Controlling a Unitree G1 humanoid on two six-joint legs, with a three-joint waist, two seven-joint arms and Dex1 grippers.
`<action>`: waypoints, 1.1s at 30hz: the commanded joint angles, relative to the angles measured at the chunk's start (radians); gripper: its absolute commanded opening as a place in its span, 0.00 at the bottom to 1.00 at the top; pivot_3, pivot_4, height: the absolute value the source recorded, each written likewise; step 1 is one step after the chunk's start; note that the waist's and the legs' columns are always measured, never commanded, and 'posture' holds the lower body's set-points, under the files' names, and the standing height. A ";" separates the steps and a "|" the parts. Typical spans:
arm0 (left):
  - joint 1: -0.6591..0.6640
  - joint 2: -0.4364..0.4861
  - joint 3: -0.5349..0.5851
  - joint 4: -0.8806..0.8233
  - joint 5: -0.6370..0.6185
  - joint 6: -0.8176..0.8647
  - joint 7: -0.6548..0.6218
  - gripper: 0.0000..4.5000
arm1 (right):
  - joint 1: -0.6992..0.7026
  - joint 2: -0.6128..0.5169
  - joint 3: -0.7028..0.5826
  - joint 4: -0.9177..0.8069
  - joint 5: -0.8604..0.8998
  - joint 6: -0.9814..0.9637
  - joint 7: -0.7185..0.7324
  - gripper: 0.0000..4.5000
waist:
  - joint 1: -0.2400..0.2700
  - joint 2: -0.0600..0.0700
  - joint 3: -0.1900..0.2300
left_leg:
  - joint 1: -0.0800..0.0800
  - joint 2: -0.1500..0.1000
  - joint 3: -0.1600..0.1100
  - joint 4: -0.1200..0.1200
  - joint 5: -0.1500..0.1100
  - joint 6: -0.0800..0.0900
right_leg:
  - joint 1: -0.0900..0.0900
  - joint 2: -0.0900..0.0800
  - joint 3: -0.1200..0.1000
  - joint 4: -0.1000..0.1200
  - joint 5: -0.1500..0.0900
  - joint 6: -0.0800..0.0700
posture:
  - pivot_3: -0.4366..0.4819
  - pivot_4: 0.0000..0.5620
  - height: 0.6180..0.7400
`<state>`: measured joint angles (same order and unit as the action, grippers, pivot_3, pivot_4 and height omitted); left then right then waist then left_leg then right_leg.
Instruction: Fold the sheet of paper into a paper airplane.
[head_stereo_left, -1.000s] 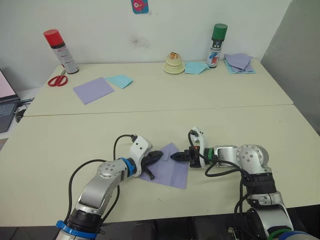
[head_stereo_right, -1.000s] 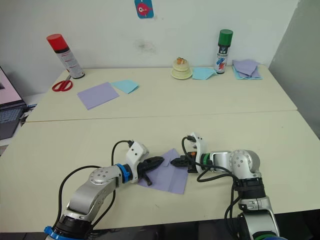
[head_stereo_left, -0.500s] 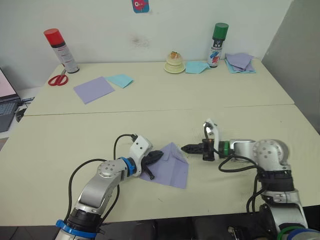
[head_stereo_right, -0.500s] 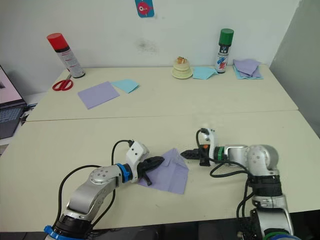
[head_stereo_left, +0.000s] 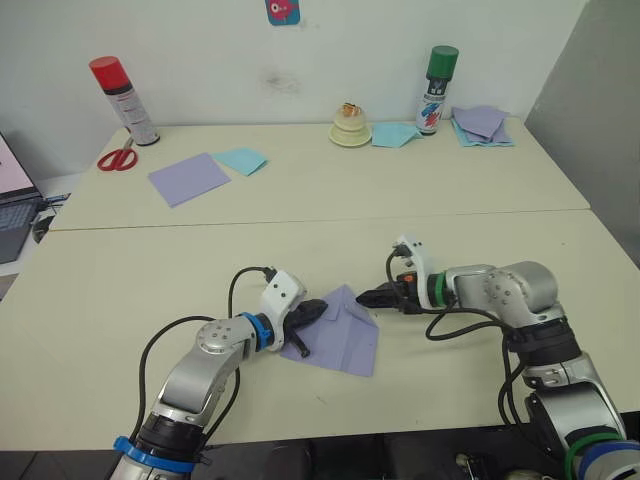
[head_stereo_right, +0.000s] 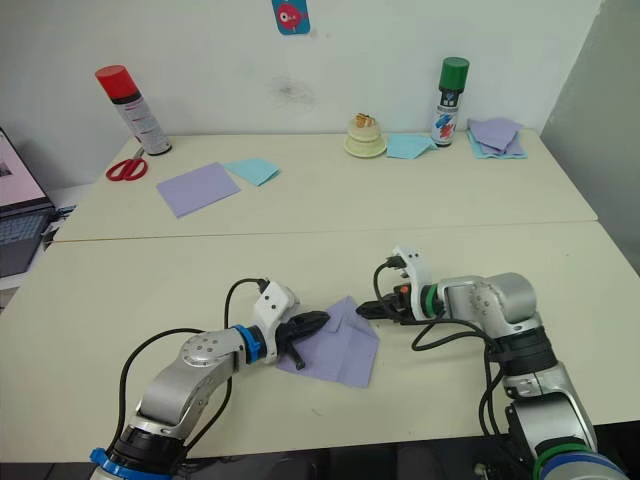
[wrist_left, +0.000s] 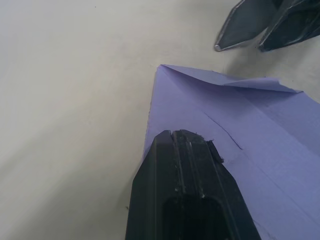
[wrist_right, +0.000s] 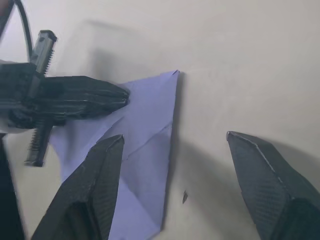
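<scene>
The sheet of paper (head_stereo_left: 340, 330) is flimsy (slides easily): left hand (head_stereo_left: 310, 312), pressed together, pins it; right hand (wrist_right: 172, 180), spread, should pinch the folded corner.

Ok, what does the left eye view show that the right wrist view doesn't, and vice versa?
Left eye view: scissors, red-capped can, green-capped can, spare lavender square on the far table. Right wrist view: right hand open astride the sheet of paper's edge. Both: that sheet, with the shut left hand pressing on it.
</scene>
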<state>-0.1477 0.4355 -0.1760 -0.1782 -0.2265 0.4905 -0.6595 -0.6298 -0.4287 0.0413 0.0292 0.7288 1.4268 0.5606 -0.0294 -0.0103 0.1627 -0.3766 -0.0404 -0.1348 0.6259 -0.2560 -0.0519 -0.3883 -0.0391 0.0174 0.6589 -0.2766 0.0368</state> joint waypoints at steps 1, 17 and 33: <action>0.046 0.017 -0.005 0.021 0.028 0.025 0.019 0.00 | 0.052 -0.052 -0.112 -0.046 0.141 0.181 0.021 0.77 | 0.001 0.000 0.000 | -0.001 0.000 0.000 0.000 0.000 0.000 | 0.000 0.000 0.000 0.000 0.001 -0.001 | 0.48 0.27 1.00; 0.040 0.034 0.007 0.023 0.027 0.029 0.015 0.00 | 0.301 -0.129 -0.005 0.030 1.168 -0.003 -0.691 0.77 | -0.003 -0.001 0.001 | -0.002 0.000 0.003 0.002 -0.001 0.002 | 0.000 0.001 -0.001 -0.001 -0.002 0.003 | 0.48 0.27 1.00; 0.031 0.038 0.006 0.027 0.031 0.023 0.017 0.00 | 0.287 0.064 -0.046 0.029 1.243 -0.289 -0.968 0.77 | -0.004 0.000 0.001 | -0.002 0.001 0.002 0.002 -0.001 0.002 | 0.000 0.002 0.000 0.000 -0.002 0.003 | 0.48 0.27 1.00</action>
<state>-0.1344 0.4563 -0.1641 -0.1946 -0.2265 0.4910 -0.6563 -0.3286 -0.3772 0.0190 0.0788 1.9451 1.1554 -0.3935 -0.0332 -0.0108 0.1638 -0.3785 -0.0392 -0.1326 0.6276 -0.2566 -0.0498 -0.3884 -0.0370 0.0171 0.6592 -0.2783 0.0397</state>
